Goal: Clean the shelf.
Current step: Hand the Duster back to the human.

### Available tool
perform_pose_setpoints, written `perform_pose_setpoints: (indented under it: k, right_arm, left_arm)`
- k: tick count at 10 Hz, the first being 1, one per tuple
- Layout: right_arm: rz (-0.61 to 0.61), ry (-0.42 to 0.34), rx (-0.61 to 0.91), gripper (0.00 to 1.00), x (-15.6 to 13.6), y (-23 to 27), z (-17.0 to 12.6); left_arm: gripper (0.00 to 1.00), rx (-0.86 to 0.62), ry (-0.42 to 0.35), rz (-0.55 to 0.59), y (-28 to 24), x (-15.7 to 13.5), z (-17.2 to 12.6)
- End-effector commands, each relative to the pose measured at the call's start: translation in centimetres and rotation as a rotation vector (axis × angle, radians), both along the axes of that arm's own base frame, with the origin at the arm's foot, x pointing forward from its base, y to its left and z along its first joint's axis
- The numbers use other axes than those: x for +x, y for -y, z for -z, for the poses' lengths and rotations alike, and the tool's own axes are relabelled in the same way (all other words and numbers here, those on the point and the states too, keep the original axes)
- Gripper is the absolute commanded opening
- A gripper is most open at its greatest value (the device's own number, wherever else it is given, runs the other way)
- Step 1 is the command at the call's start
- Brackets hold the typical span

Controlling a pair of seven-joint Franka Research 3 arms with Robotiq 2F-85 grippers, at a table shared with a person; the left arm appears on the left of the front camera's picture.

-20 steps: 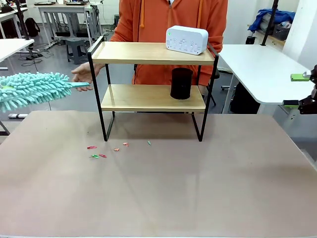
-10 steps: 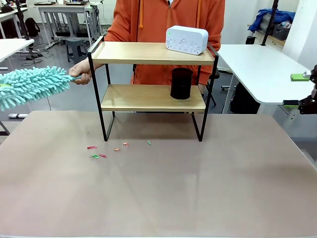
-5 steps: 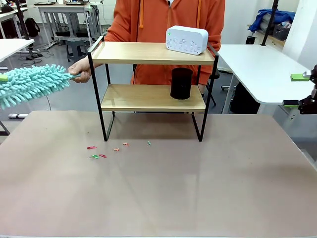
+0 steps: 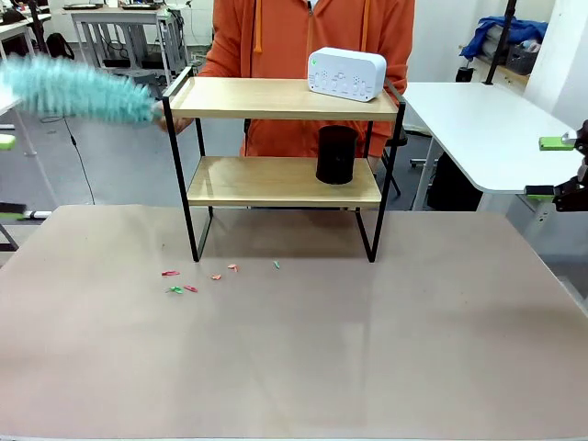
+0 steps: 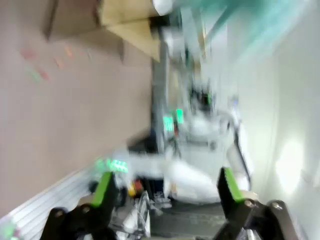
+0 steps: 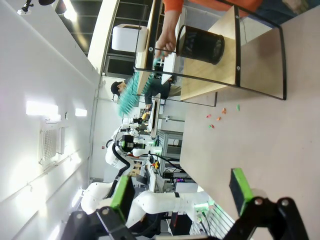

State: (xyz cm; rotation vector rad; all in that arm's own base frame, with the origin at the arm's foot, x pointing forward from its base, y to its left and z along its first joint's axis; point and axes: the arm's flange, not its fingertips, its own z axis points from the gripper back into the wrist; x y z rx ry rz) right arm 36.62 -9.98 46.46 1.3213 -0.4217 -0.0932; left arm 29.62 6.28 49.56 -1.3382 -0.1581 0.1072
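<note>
At the far left edge of the front view we see two green pads of the left gripper point(image 4: 7, 176), one above the other with open air between them, holding nothing; its wrist view, badly blurred, shows the same fingers spread wide point(image 5: 165, 187). Just above, a teal fluffy duster point(image 4: 78, 89), smeared by motion, slants from the upper left toward the shelf's top left corner, its handle end in the person's hand point(image 4: 170, 117) beside the black frame. The shelf point(image 4: 283, 163) stands at the far middle of the brownish table point(image 4: 294, 367), its four thin legs on the surface, two light wooden boards one above the other. A white box-shaped device point(image 4: 346, 73) sits on the top board toward the right; a black cylindrical cup point(image 4: 336, 154) stands upright on the lower board below it. Small red, orange and green scraps point(image 4: 197, 278) lie scattered on the table just in front of the shelf's left legs. A person in an orange hooded top point(image 4: 312, 55) stands behind the shelf. At the far right edge, the right gripper point(image 4: 556, 167) hangs off the table's side, its green-padded fingers well apart and empty, as its wrist view confirms point(image 6: 182, 192).
</note>
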Motion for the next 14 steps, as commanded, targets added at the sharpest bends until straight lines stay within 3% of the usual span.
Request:
perform_pose_setpoints:
  k: [1,3,4,5,6,7,14]
  right_arm:
    - [0.000,0.000,0.000,1.00,0.0,0.0,0.0]
    - [-0.100,-0.076,0.061,1.00,-1.0,-5.2,1.6]
    - [-0.187,-0.194,0.117,1.00,-2.2,-8.4,2.6]
    - [-0.262,-0.262,0.037,1.00,-3.3,-10.6,3.4]
    - [-0.307,-0.266,-0.012,1.00,-3.7,-11.9,3.7]
    - [-0.207,-0.162,0.067,1.00,-1.5,-8.2,3.5]
    - [-0.207,-0.162,0.067,1.00,-1.5,-8.2,3.5]
  left_arm:
    - [1.00,-0.026,-0.029,0.273,5.3,0.5,3.2]
    - [1.00,0.102,-0.023,0.322,11.0,2.4,4.8]
    - [1.00,0.153,-0.008,0.309,12.7,3.5,5.4]
    - [1.00,0.141,0.027,0.280,13.4,4.2,5.8]
    - [1.00,0.112,0.095,0.225,13.9,4.8,6.0]
    - [1.00,0.141,-0.031,0.341,13.5,3.4,5.8]
    - [1.00,0.141,-0.031,0.341,13.5,3.4,5.8]
